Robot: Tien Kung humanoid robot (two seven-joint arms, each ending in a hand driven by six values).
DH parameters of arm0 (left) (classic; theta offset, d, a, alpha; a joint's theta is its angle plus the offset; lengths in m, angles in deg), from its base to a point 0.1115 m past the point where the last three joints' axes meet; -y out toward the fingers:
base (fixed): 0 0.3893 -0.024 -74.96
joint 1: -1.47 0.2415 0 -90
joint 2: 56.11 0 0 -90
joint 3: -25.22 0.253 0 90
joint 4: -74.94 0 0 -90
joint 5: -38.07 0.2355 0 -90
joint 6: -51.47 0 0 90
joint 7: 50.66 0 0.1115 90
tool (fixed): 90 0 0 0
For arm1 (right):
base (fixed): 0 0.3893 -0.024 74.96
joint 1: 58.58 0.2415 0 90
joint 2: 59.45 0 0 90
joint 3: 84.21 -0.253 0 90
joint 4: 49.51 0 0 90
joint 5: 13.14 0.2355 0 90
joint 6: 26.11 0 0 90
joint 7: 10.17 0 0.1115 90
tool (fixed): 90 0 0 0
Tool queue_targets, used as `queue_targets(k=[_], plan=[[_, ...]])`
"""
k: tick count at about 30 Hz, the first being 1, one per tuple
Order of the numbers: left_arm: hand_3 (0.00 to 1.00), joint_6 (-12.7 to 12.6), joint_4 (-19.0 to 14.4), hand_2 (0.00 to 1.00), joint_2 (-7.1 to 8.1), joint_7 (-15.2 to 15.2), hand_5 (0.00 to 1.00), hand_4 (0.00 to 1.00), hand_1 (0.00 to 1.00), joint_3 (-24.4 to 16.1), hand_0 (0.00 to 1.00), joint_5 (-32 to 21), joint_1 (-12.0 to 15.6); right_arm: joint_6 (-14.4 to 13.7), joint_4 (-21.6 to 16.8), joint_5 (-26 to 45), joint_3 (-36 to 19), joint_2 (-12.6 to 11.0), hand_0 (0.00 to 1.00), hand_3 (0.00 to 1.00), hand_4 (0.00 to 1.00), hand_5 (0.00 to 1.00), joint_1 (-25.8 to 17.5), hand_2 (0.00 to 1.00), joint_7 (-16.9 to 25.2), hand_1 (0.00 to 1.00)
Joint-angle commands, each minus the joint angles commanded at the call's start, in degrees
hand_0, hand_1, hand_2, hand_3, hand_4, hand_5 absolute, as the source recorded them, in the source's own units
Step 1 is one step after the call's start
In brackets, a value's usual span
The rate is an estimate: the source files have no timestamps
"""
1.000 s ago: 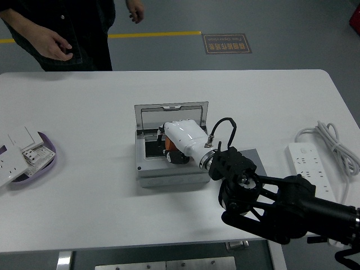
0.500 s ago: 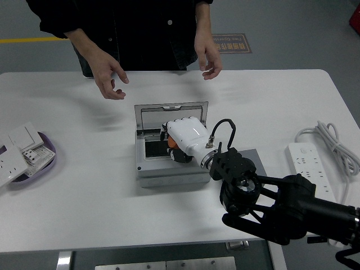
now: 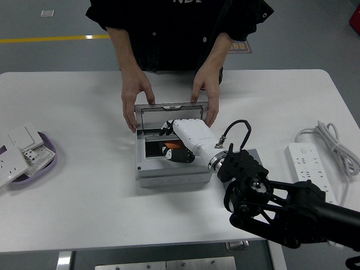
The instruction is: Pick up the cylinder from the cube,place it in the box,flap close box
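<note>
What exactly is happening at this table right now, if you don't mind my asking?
The robot's right hand is reaching into the open grey box, fingers opening and holding nothing. A person across the table holds the raised lid with both hands. The lid is not yet closed.

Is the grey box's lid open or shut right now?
Open: the grey metal box's hinged lid stands raised, person's hands gripping it; right hand inside.
</note>
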Motion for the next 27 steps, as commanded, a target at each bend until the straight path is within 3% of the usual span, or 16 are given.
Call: queue_targets(k=[3,7,13,20,23,27], plan=[[0.633,-0.06,0.09,0.614,-0.03,0.05,0.213,0.681,0.623,0.11,0.595,-0.1,0.11,-1.9,-4.22,3.95,-2.67,-2.42,0.641,0.619,0.567,0.352,0.01,0.604,1.35,0.592],[0.634,-0.1,0.15,0.614,0.02,0.08,0.213,0.68,0.622,0.37,0.595,-0.24,0.0,-3.75,-7.26,6.92,-5.01,-3.81,0.63,0.611,0.571,0.349,2.17,0.599,2.5,0.585],[0.635,-0.04,0.1,0.614,0.26,0.04,0.213,0.681,0.623,0.6,0.595,-0.3,-0.46,-4.32,-1.16,10.74,-3.96,-3.75,0.593,0.605,0.574,0.339,7.59,0.59,4.26,0.561],[0.635,-0.06,0.11,0.615,0.47,0.1,0.213,0.681,0.622,1.41,0.595,-0.66,-0.59,0.43,7.27,15.02,0.37,-1.84,0.591,0.599,0.577,0.331,11.26,0.582,4.85,0.548],[0.635,-0.07,0.1,0.615,0.49,0.13,0.212,0.682,0.623,1.54,0.596,-0.71,-0.58,1.44,7.79,15.12,1.51,-1.79,0.587,0.607,0.575,0.322,11.2,0.586,4.63,0.554],[0.635,-0.1,0.11,0.615,0.52,0.17,0.212,0.682,0.623,1.55,0.596,-0.68,-0.55,1.78,5.4,13.87,2.29,-2.81,0.587,0.607,0.575,0.322,10.24,0.586,4.3,0.554]])
